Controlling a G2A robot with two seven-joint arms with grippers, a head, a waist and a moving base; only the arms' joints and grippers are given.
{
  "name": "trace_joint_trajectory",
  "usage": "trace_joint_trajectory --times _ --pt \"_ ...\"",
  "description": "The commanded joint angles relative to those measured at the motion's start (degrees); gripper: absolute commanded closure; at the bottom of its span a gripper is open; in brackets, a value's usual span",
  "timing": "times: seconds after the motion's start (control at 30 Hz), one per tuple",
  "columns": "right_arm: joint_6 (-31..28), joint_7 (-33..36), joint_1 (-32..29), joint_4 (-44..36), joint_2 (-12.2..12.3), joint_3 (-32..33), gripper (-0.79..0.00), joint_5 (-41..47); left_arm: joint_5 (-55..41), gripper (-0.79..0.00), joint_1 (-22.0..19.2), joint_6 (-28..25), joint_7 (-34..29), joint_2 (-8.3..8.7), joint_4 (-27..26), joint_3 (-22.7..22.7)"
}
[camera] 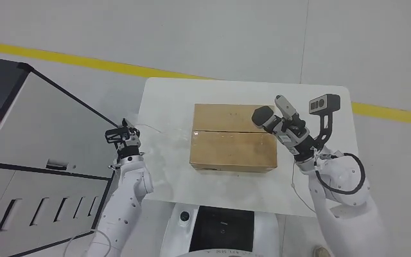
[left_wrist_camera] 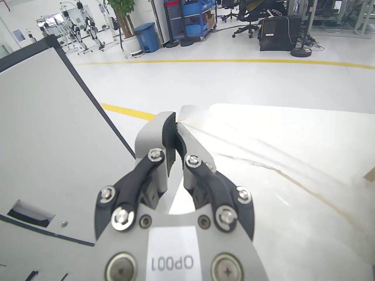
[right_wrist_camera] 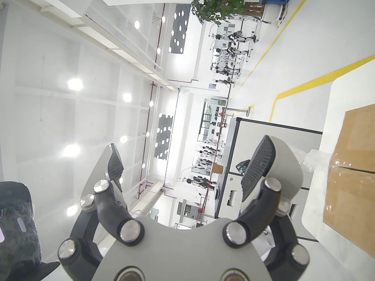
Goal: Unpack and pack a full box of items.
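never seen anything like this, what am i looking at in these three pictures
It is a two-armed robot at a white table. One picture looks down from above its arms. The other two come from cameras on its wrists, each showing that arm's own claw. A closed cardboard box lies mid-table. The left claw is shut on a clear strip, likely tape, stretching toward the box. The right claw is open and holds nothing, up by the box's edge.

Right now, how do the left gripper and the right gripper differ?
The left gripper is shut, pinching a strip of clear tape; the right gripper is open and empty. The left gripper sits at the table edge, apart from the cardboard box; the right gripper is over the box's end. Both are the same build.
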Motion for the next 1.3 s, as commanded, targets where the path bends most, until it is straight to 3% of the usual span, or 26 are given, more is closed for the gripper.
trace_joint_trajectory --times 0.0,0.6,0.67,0.7,0.73,1.27 --pt "0.0 0.1 -0.1 0.0 0.0 0.1 -0.785 0.1 -0.3 0.0 -0.1 0.2 -0.1 -0.1 0.0 -0.4" --pt "-0.4 0.0 -0.4 -0.1 0.1 0.3 -0.785 0.3 -0.5 0.0 -1.6 -0.1 0.8 -0.88 1.4 -2.8" --pt "-0.5 -0.1 -0.4 -0.2 0.1 0.4 -0.785 0.4 0.2 -0.36 -1.5 -0.3 0.6 -0.99 1.8 -2.4" --pt "-0.5 -0.2 -0.4 -0.2 0.1 0.4 -0.785 0.4 0.5 -0.662 -1.5 -0.2 0.6 -1.03 2.1 -2.4" --pt "-0.5 -0.2 -0.4 -0.3 0.2 0.4 -0.785 0.4 0.9 -0.785 -1.4 -0.3 0.5 -1.06 2.4 -2.2" --pt "-1.0 -0.4 -0.8 -0.2 0.2 0.6 -0.785 0.9 6.4 -0.785 -0.8 -1.8 0.2 -0.87 6.2 -4.7"
